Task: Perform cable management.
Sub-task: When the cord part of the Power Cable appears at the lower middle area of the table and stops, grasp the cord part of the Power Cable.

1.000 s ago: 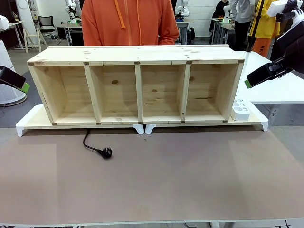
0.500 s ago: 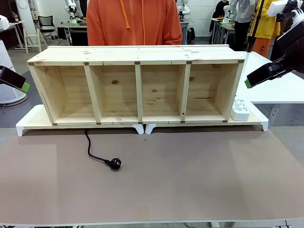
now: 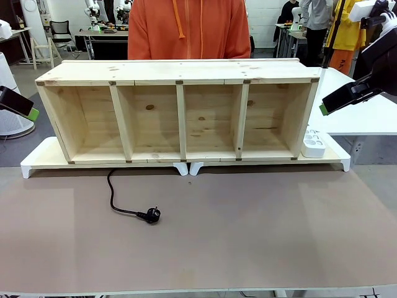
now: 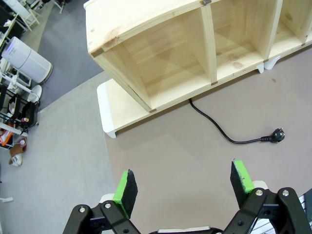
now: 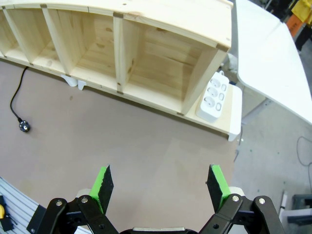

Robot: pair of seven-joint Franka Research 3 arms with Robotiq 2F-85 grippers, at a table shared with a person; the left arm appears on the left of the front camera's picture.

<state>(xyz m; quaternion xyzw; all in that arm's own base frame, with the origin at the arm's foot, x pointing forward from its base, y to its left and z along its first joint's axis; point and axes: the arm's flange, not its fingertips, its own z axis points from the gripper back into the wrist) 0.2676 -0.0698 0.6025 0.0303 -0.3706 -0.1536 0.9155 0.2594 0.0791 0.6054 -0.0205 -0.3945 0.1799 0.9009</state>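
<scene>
My left claw [image 4: 184,185] hangs high over the left end of the surface [image 3: 248,242], fingers spread wide with nothing between them. My right claw [image 5: 160,182] hovers over the right end, also wide apart and empty. Neither one is near the cable [image 3: 112,200].

The cable comes out from under the front edge of the riser [image 3: 37,162], below the second compartment from my left. It runs toward me across the surface, bends, and ends in its plug [image 3: 154,215], which lies loose on the bare board, left of the middle. The plug is well apart from the power strip [image 3: 313,144], which sits on the riser just beside the right end of the shelf [image 3: 180,71]. I cannot tell where the far end of the cable goes behind the shelf.

As I judge it, the tidying has not begun. The cable sprawls free, nothing grips it, and the plug is in no socket. All the work is left: picking up the plug or the cord with one claw, then leading it to wherever it belongs. These views do not tell me where that is.

Counted:
- one cable with one plug
- one shelf with four open compartments, all of them bare
- one power strip
- two risers, by the look of the two feet that meet at the middle
- two claws
- one person [image 3: 186,28] in orange, standing behind the shelf
</scene>
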